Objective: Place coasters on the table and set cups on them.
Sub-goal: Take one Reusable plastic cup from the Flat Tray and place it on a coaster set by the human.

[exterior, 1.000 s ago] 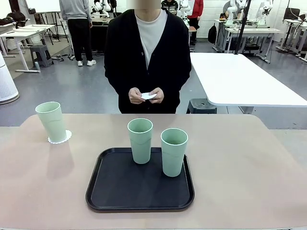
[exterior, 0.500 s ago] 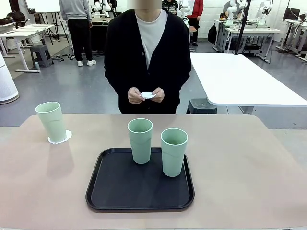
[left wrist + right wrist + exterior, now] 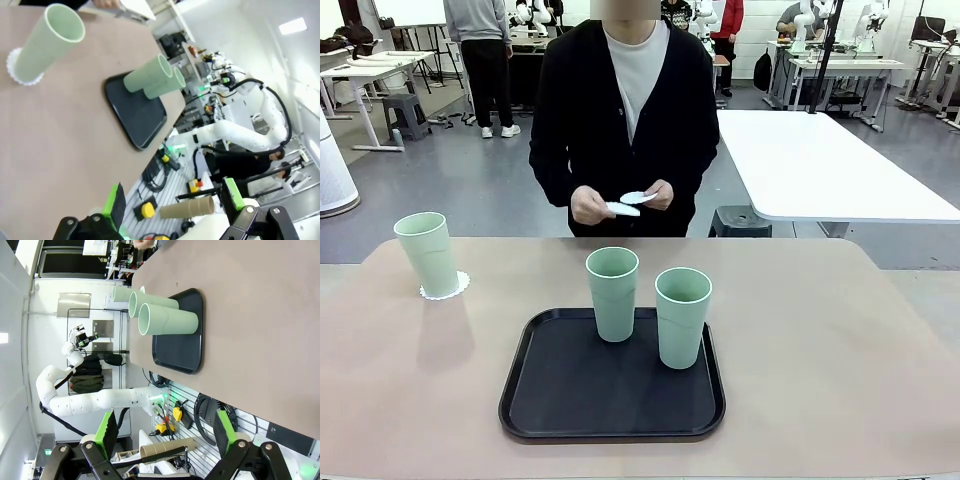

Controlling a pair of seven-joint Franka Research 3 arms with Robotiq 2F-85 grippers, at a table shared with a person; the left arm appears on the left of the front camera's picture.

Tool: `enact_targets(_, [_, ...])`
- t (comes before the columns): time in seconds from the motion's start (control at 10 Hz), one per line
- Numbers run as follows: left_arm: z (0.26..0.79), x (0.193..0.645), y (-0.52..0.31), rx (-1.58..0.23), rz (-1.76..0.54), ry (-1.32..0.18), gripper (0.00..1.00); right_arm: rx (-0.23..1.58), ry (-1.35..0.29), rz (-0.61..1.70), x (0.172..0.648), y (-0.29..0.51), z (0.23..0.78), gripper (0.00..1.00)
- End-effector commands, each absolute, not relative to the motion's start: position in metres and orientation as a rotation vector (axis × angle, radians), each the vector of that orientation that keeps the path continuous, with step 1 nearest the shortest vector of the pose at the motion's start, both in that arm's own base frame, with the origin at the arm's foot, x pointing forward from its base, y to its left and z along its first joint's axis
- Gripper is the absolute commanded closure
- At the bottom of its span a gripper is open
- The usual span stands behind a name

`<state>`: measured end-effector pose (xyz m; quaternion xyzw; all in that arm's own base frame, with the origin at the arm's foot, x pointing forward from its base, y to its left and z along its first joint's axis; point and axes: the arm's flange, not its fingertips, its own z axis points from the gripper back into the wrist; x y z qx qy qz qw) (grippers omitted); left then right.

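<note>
Holding coasters (image 3: 624, 209): person's hands (image 3: 588, 205) | left gripper (image 3: 175, 200) spread, empty | right gripper (image 3: 166, 427) spread, empty

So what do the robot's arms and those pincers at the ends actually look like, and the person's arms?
The left pincer and right pincer are black angular frames, each with two fingers faced in bright green pads. The right arm is smooth white tubing with rounded joints. The person's sleeves are long and black.
</note>
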<state>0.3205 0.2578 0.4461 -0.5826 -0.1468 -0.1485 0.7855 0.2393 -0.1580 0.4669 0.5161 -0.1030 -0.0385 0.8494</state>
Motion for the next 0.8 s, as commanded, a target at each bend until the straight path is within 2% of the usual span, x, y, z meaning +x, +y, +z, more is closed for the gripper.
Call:
enact_targets(0.0, [0.4459, 0.3195, 0.2589, -1.261, -0.313, -0.314, 0.0, 1.095, -0.218, -0.076, 0.2395, -0.1585, 0.4668, 0.0])
enact_targets(0.7, [0.4459, 0.3195, 0.2589, -1.261, -0.313, -0.314, 0.0, 1.095, -0.218, -0.076, 0.2395, -0.1585, 0.4668, 0.0])
